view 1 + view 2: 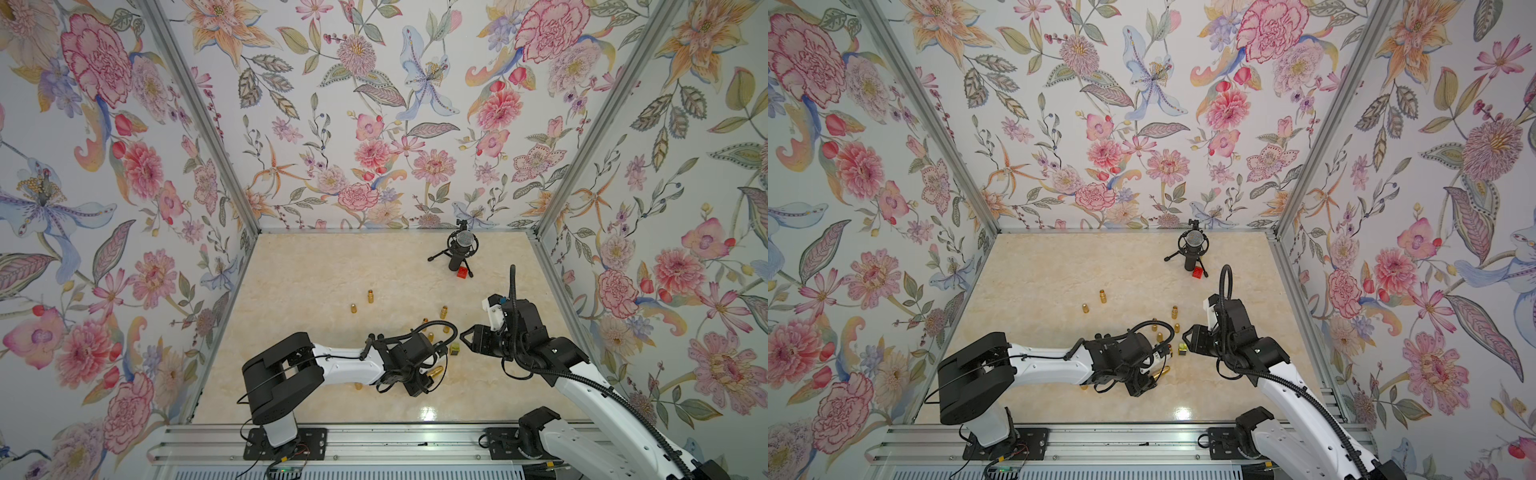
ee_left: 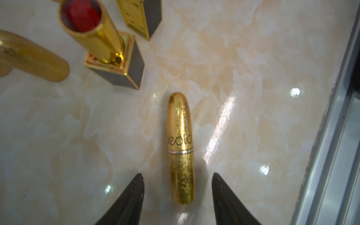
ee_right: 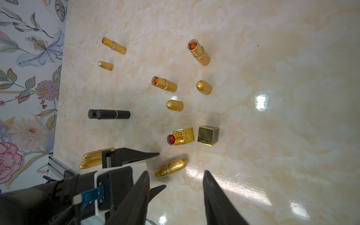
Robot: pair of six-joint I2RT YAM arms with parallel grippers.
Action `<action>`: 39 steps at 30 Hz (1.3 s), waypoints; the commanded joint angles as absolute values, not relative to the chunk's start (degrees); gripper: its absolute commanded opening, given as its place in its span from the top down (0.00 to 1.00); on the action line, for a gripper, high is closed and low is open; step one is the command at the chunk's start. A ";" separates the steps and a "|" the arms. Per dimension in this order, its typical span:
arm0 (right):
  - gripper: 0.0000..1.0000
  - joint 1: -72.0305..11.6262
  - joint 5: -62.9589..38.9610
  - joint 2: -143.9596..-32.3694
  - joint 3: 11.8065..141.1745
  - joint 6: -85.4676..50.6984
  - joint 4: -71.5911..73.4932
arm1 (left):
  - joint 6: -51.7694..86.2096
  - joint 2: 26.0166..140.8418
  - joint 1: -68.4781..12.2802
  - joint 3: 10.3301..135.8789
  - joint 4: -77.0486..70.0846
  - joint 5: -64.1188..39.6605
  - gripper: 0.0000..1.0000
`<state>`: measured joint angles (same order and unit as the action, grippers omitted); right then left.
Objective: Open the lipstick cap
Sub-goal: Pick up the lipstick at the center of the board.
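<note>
My left jaws are apart, one on each side of the lipstick [image 2: 180, 148] base end, with a gap visible on both sides and no contact. The lipstick lies flat on the table [image 1: 332, 266] near the front, gold glitter, cap on, seam ring closed; it also shows in the right wrist view [image 3: 171, 168] and in both top views [image 1: 436, 371] [image 1: 1160, 372].

Just past its cap end stands a square lipstick [image 2: 109, 50], uncapped with red showing, and its square cap [image 2: 142, 17] is beside it. A blurred gold tube [image 2: 33, 56] is off to the side. Nothing sits between the jaws and the lipstick.

Farther out there are three open gold tubes [image 3: 114, 45] [image 3: 199, 52] [image 3: 164, 84], each with a loose gold cap [image 3: 105, 66] [image 3: 204, 87] [image 3: 175, 105] near it. There is also a black tube [image 3: 109, 114], and two closed gold ones [image 3: 91, 159] partly hidden behind my left arm. A mic [image 1: 459, 245] on a tripod stands at the back, with a red block [image 1: 462, 273] at its foot.

The table is glossy cream marble with glare spots. Floral walls [image 1: 353, 104] stand on three sides and a metal rail [image 1: 374, 440] runs along the front.

My right jaws are apart too, holding nothing, over bare table, with the square cap [image 1: 456, 350] just beside them.
</note>
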<state>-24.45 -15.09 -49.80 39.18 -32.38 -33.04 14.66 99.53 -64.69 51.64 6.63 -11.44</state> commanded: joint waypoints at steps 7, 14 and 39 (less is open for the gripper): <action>0.53 -22.99 -16.35 -47.98 37.58 -31.99 -34.02 | 12.73 101.65 -65.74 55.11 10.50 -10.27 0.52; 0.52 -22.19 -16.57 -47.90 37.62 -31.90 -34.05 | 10.86 103.66 -66.88 56.61 14.88 -5.61 0.53; 0.48 -21.81 -18.01 -45.53 38.71 -32.42 -33.93 | 13.27 97.86 -66.27 53.24 10.06 -3.08 0.86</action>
<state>-22.02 -16.73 -46.26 38.46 -32.21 -33.36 11.62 101.23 -66.39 55.00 11.25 -4.05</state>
